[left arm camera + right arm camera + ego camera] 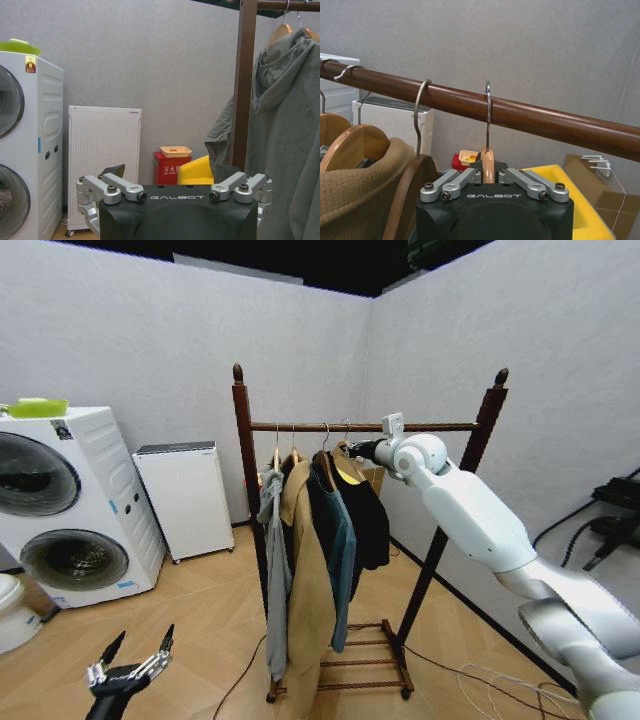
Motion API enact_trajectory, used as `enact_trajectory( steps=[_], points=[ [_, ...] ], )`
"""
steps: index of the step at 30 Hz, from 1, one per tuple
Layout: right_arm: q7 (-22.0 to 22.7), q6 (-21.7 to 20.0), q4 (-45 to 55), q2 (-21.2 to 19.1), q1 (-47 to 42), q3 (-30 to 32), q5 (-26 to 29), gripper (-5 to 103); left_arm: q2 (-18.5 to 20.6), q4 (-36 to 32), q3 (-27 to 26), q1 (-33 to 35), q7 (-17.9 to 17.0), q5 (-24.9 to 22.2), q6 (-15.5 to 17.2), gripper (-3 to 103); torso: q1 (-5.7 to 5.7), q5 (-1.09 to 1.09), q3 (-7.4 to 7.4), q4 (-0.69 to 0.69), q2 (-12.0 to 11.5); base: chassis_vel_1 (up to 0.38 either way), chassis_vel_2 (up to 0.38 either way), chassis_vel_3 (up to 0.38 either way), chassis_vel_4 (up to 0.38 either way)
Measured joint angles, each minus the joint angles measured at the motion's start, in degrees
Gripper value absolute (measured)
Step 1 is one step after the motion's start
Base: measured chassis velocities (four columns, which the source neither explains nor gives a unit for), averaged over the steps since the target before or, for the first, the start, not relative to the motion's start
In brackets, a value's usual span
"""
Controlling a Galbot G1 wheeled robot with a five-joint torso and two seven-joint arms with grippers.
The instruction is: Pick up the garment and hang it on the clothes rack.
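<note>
Right claw (488, 176) clamped on light wooden hanger (488, 165) of plain black jacket-like garment (368, 512), metal hook over top rail of dark reddish-brown wooden clothes rack (300, 427). Left claw (135, 657) well above floor, fingers spread, gripping nothing.

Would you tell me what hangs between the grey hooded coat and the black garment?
In the head view, a tan coat and a dark blue coat hang between them.

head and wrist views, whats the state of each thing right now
garment: hanging on the rail, hook over it
hanger: clamped at its neck
right gripper: shut on the hanger, up at the rail
left gripper: open, well above the floor, idle
clothes rack: upright, several coats on it
washing machine: doors shut
</note>
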Motion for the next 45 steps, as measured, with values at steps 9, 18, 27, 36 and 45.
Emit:
enact_trajectory(
  steps=[9, 18, 27, 36, 45],
  points=[
    [-0.1, 2.0, 1.6, -0.1, -2.2, 1.3, -2.1, 20, 0.0, 0.0, 0.0, 0.0, 0.0, 0.0, 0.0, 100, 0.01, 0.0, 0.0, 0.02, 0.0, 0.0, 0.0, 0.0, 0.0],
    [4.5, 6.2, 18.4, -6.9, -15.1, 13.2, 1.1, 52, 0.0, 0.0, 0.0, 0.0, 0.0, 0.0, 0.0, 100, 0.01, 0.02, 0.0, -0.01, 0.0, 0.0, 0.0, 0.0, 0.0],
    [9.3, 8.6, 33.6, -12.7, -41.4, 32.2, -0.5, 85, 0.0, 0.0, 0.0, 0.0, 0.0, 0.0, 0.0, 100, 0.0, 0.03, -0.01, 0.0, 0.0, 0.0, 0.0, 0.0, 0.0],
    [5.7, 13.6, 39.7, -2.3, -73.1, 51.6, -15.9, 100, 0.0, 0.0, 0.0, 0.0, 0.0, 0.0, 0.0, 100, 0.0, 0.01, -0.01, -0.01, 0.0, 0.0, 0.0, 0.0, 0.0],
    [2.8, 21.1, 42.9, 5.2, -87.8, 57.6, -26.1, 100, 0.0, 0.0, 0.0, 0.0, 0.0, 0.0, 0.0, 100, -0.01, -0.01, -0.01, 0.01, 0.0, 0.0, 0.0, 0.0, 0.0]
  ],
)
